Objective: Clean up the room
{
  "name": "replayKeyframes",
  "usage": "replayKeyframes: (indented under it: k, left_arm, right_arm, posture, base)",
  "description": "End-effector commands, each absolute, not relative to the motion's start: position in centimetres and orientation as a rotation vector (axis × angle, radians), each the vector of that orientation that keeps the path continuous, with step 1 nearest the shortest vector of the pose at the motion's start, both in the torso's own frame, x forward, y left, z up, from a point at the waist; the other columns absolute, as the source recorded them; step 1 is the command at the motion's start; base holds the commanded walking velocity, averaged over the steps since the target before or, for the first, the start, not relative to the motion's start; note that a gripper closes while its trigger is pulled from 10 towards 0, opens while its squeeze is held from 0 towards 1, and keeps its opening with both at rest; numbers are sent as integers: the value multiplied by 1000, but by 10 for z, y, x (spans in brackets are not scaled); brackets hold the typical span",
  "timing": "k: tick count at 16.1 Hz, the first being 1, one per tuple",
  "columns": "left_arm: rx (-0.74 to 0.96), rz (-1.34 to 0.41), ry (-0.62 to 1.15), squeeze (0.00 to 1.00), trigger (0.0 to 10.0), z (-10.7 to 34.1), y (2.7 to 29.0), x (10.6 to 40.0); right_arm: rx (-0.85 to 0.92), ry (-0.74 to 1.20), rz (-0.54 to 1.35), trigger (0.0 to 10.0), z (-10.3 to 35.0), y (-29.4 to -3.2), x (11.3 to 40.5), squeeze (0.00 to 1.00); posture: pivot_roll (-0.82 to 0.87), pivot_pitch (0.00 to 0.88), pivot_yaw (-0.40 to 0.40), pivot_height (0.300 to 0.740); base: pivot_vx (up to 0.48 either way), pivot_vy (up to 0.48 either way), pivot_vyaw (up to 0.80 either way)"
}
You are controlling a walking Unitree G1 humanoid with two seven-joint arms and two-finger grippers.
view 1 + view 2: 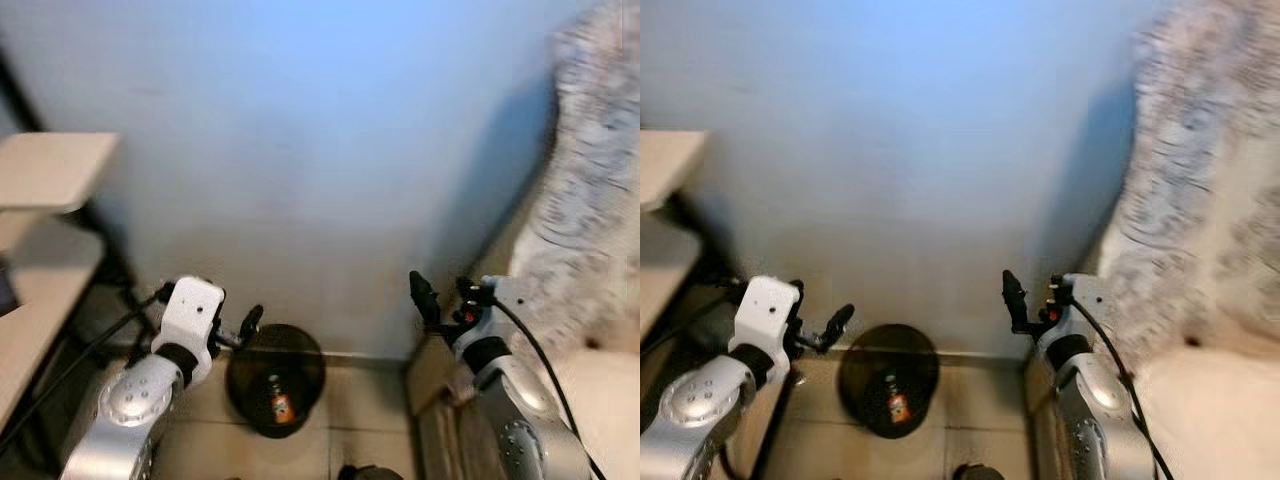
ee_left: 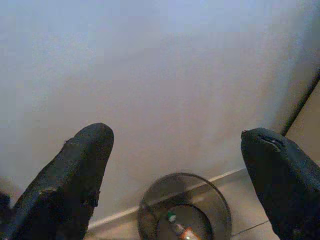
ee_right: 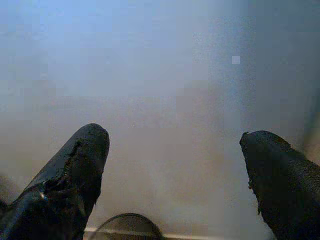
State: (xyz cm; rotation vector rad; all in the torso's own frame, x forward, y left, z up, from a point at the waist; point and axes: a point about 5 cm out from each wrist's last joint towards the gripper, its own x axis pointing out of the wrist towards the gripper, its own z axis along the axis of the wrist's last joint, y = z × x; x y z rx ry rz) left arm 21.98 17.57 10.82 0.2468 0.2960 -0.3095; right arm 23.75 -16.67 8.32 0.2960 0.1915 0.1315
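Note:
A round black waste bin (image 1: 275,380) stands on the tiled floor against the wall, between my two arms. A small bottle with an orange label (image 1: 278,405) lies inside it. My left gripper (image 1: 248,325) hovers well above and to the left of the bin, open and empty. In the left wrist view its fingers (image 2: 82,165) spread wide on either side of the bin (image 2: 185,210) and the bottle (image 2: 180,231). My right gripper (image 1: 443,295) is raised to the right of the bin, open with nothing held. The right wrist view shows its fingers (image 3: 75,170) facing the wall, with the bin's rim (image 3: 127,222) just below.
A pale blue-white wall (image 1: 320,150) is close ahead. A light wooden shelf unit (image 1: 50,170) stands at the left with black cables under it. A swirl-patterned grey-white fabric (image 1: 590,200) hangs at the right. A dark object (image 1: 360,472) lies on the floor by my feet.

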Motion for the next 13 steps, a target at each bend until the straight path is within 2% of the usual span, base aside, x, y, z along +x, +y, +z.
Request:
replayKeyframes:
  k: [1,6,8,13]
  left_arm:
    - [262,-303,303,0,10000,108,177,219]
    - [264,-275,305,0,10000,111,181,220]
    - [282,-264,293,0,10000,113,183,221]
    - [263,-236,284,0,10000,113,185,224]
  right_arm:
    - [304,187,113,10000,88,-169,236,1000]
    - [318,222,73,10000,87,-170,234,1000]
    - [303,214,85,10000,87,-165,242,1000]
    - [142,169,143,10000,91,-157,255,1000]
  posture:
    - [2,0,6,740]
    - [15,0,17,740]
    - [25,0,15,740]
    - [16,0,9,740]
  base:
    - [0,0,-800]
    - [0,0,-800]
    - [0,0,-800]
    - [0,0,-800]
